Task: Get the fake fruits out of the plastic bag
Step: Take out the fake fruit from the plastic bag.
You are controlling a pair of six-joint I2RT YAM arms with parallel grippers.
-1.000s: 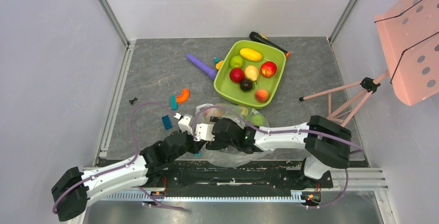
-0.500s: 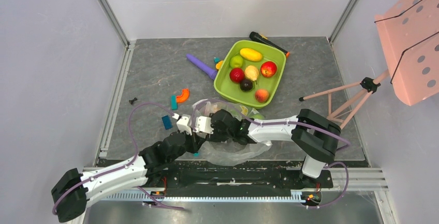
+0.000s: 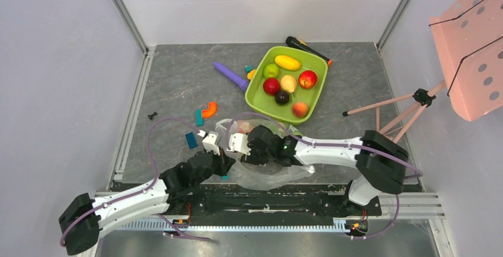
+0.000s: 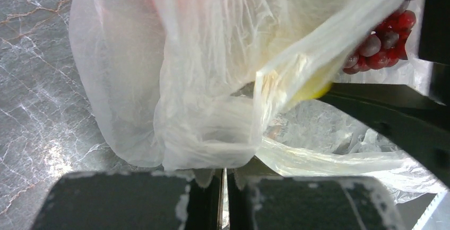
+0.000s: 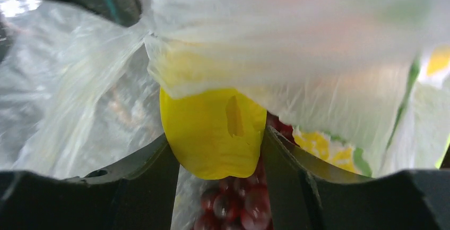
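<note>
The transparent plastic bag (image 3: 267, 174) lies crumpled at the near edge between both arms. My left gripper (image 3: 222, 152) is shut on a fold of the bag (image 4: 201, 81), pinched at its jaws (image 4: 224, 172). My right gripper (image 3: 240, 145) reaches into the bag and is shut on a yellow fruit (image 5: 215, 134), fingers (image 5: 151, 187) on both its sides. A dark red grape bunch (image 5: 239, 203) lies under it and also shows in the left wrist view (image 4: 382, 41). A green fruit (image 3: 294, 130) shows in the bag. Several fruits lie in the lime-green tray (image 3: 256, 91).
A purple stick (image 3: 231, 76), an orange block (image 3: 209, 110) and teal blocks (image 3: 199, 117) lie left of the tray. A black tool (image 3: 305, 47) lies behind it. A pink stand (image 3: 415, 100) stands at the right. Walls enclose the grey floor.
My right arm's elbow has swung right and the gripper has shifted slightly right inside the bag. The bag has bunched differently. My left arm has hardly moved.
</note>
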